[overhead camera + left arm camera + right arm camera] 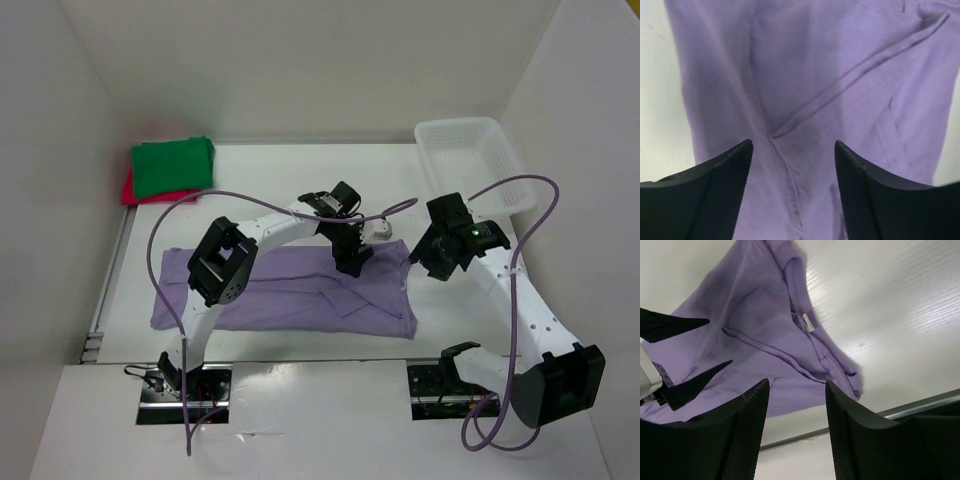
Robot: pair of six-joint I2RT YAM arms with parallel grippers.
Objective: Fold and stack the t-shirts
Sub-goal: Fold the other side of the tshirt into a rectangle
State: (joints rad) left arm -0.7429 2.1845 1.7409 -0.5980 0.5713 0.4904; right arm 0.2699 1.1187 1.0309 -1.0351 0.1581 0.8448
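Observation:
The lavender t-shirt (280, 300) lies spread flat across the middle of the table, with creases and a folded-in part near its right end. My left gripper (352, 265) hovers over its upper right part. In the left wrist view it (793, 147) is open just above the purple cloth (840, 65), nothing between the fingers. My right gripper (428, 258) is by the shirt's right edge. In the right wrist view it (796, 385) is open and empty, looking at the shirt's collar end (755, 305). The green t-shirt (172, 165) lies folded on the red t-shirt (135, 192) at the back left.
A white plastic basket (470, 150) stands at the back right. White walls enclose the table on three sides. A metal rail (105, 290) runs along the table's left edge. Purple cables loop over both arms.

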